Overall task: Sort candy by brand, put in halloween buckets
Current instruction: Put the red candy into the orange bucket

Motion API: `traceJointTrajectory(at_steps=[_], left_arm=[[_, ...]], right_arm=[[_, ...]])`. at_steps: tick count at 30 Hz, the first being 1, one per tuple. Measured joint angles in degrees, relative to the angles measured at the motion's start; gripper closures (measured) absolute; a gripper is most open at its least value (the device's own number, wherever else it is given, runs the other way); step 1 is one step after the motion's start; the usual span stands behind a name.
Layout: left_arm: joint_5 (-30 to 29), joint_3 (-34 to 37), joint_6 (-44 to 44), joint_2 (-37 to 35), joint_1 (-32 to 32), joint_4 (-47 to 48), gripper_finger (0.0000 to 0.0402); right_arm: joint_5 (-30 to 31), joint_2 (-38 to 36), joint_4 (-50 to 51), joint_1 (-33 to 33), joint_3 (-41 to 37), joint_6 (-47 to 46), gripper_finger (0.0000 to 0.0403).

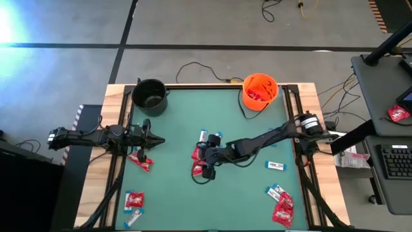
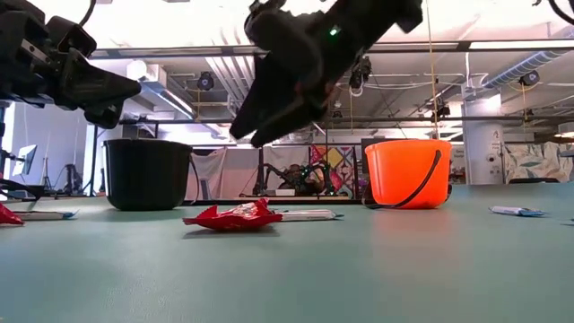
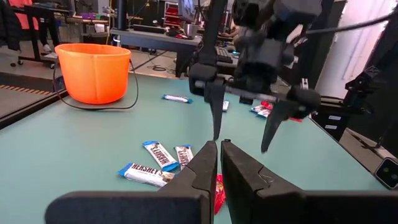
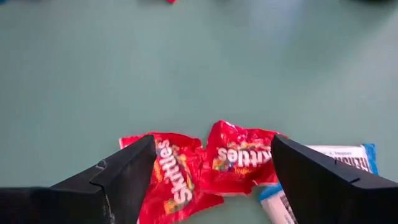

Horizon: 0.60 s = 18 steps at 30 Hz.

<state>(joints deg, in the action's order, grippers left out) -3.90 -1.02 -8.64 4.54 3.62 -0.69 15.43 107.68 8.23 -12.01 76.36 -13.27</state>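
Note:
Two red candy packets (image 4: 177, 177) (image 4: 239, 162) lie flat mid-table beside a white-and-blue bar (image 4: 329, 158). My right gripper (image 4: 212, 152) hangs open just above them, slanting down, one finger on either side and touching neither; the low view shows it (image 2: 260, 130) clear of the red packet (image 2: 235, 215). More white-and-blue bars (image 3: 146, 174) (image 3: 160, 154) lie close by. The orange bucket (image 1: 259, 91), with red candy inside, stands at the far right, and the black bucket (image 1: 150, 95) at the far left. My left gripper (image 1: 154, 138) waits shut and level at the left side.
Loose candy lies around the table: a red packet (image 1: 140, 160) near my left gripper, red and white-and-blue pieces (image 1: 134, 201) at the near left, a bar (image 1: 275, 165) right of centre, and a cluster (image 1: 282, 205) at the near right. A desk with a keyboard (image 1: 394, 161) stands beyond the right edge.

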Motion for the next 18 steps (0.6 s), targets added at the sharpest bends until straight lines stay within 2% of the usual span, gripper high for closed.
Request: traceJointTrajectory(at_steps=[5,11,18], left_arm=[[0.0,0.0,0.0,0.1,0.0,0.0,0.0395],[0.0,0.0,0.0,0.3,0.0,-0.1,0.0395],[0.0,0.0,0.0,0.3,0.0,-0.1,0.0395]], right_arm=[[-0.4,4.1,0.3,0.0,1.8,2.5,0.0094],[-1.0,8.0,0.4,0.0,2.9,-1.0,0.0100],[-8.2,9.1,0.3,-0.6,3.2,0.4,0.0107]])
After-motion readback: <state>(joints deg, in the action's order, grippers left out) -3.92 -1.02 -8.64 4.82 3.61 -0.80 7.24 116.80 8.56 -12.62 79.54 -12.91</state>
